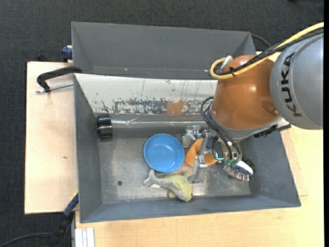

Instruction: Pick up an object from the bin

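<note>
Frankly, main risk: I see the gripper [199, 162] low in a crowded patch, so closing here could pinch two things or shove the round blue plastic bowl [163, 152] aside.
Second risk: the pale yellow soft lump [181, 188] lies just beside it and may snag.
Gripper state: I cannot tell whether it is released or clenched.
Likeliest target: the small orange rounded object [190, 154], against the bowl's right edge, partly behind the gripper, mid-floor of the grey metal bin [85, 153].

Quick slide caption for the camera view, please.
Gripper low in the grey bin, beside a blue bowl, at an orange thing.
</note>
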Controlling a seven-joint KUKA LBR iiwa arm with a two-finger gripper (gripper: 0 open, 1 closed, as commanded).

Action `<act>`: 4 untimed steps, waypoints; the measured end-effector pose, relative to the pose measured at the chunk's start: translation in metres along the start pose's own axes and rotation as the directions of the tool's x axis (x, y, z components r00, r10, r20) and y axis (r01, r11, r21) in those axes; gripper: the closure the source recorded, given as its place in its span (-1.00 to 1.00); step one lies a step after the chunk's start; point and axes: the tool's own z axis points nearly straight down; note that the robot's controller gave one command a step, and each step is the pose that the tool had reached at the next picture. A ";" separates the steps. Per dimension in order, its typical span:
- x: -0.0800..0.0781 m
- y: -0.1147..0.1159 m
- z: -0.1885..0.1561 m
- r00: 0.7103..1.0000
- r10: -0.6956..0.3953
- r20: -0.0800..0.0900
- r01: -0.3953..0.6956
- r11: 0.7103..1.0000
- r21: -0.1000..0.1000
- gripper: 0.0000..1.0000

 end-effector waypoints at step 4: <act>-0.020 0.065 0.119 0.641 0.768 0.005 -0.768 0.641 -0.006 -1.00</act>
